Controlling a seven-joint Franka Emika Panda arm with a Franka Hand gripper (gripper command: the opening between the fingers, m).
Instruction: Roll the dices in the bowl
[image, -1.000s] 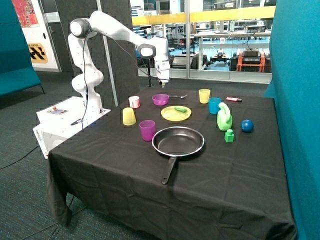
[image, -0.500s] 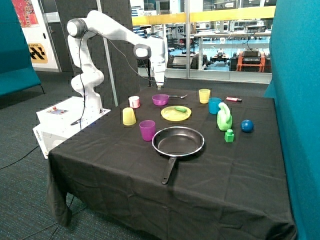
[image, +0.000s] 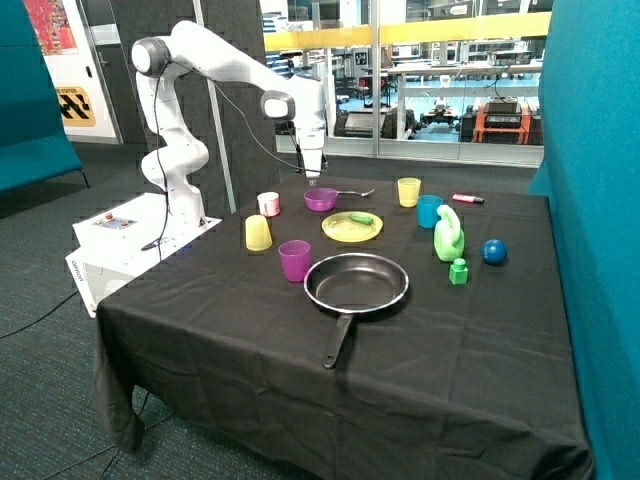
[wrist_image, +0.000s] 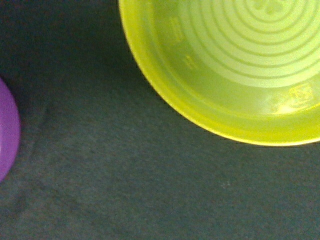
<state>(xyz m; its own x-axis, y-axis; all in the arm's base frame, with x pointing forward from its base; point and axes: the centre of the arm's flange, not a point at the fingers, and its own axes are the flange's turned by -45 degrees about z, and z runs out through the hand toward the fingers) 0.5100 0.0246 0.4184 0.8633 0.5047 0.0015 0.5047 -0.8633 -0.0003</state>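
Note:
The small shallow purple bowl (image: 320, 199) stands at the back of the black table, beside the yellow plate (image: 351, 226). My gripper (image: 313, 179) hangs high above the table near the bowl, on the side toward the white cup. No dice show in either view. The wrist view shows the yellow plate (wrist_image: 235, 65) on black cloth and a purple curved edge (wrist_image: 6, 131); I cannot tell whether that edge is the bowl or the cup. My fingers do not show in the wrist view.
A black frying pan (image: 356, 282) lies mid-table with a taller purple cup (image: 294, 260) beside it. An upturned yellow cup (image: 258, 232) and a white cup (image: 268, 204) stand near the robot's side. A fork (image: 355, 192), yellow cup (image: 408, 191), blue cup (image: 429, 211), green bottle (image: 448, 235) and blue ball (image: 494, 251) lie beyond.
My gripper has shifted slightly toward the white cup, ending high up near the purple bowl. Nothing on the table has moved.

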